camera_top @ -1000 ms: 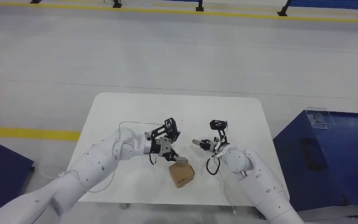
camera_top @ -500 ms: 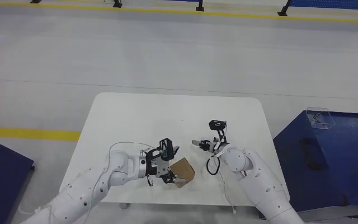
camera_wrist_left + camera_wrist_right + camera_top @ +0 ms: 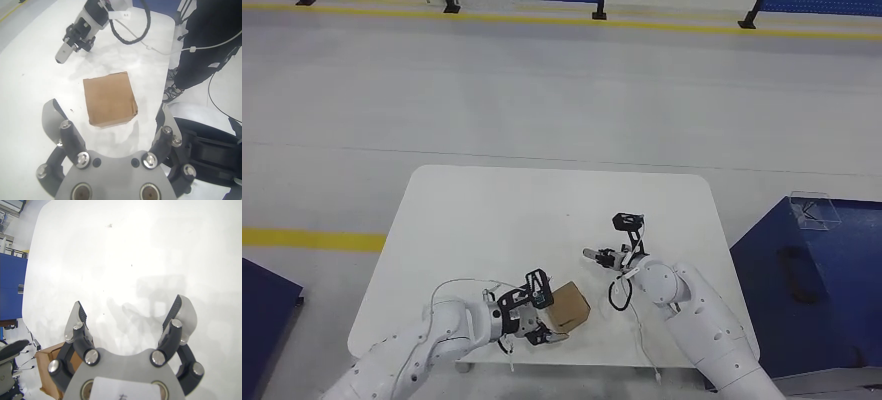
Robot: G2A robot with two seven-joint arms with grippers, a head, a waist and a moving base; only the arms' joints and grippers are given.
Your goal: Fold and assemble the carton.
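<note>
Carton closed on the table, both grippers released

In the top view the brown carton point(image 3: 568, 306) rests near the 6 o'clock edge of the white table point(image 3: 492, 210), the faces that show folded shut, one corner creased; the left gripper point(image 3: 105, 111) lies at the carton's 8 o'clock, jaws spread wide to either side of its near end, pads apart from the cardboard, grasping nothing; the right gripper point(image 3: 128, 306) hangs at the carton's 1 o'clock, well apart from it, fingers released over bare tabletop.
</note>
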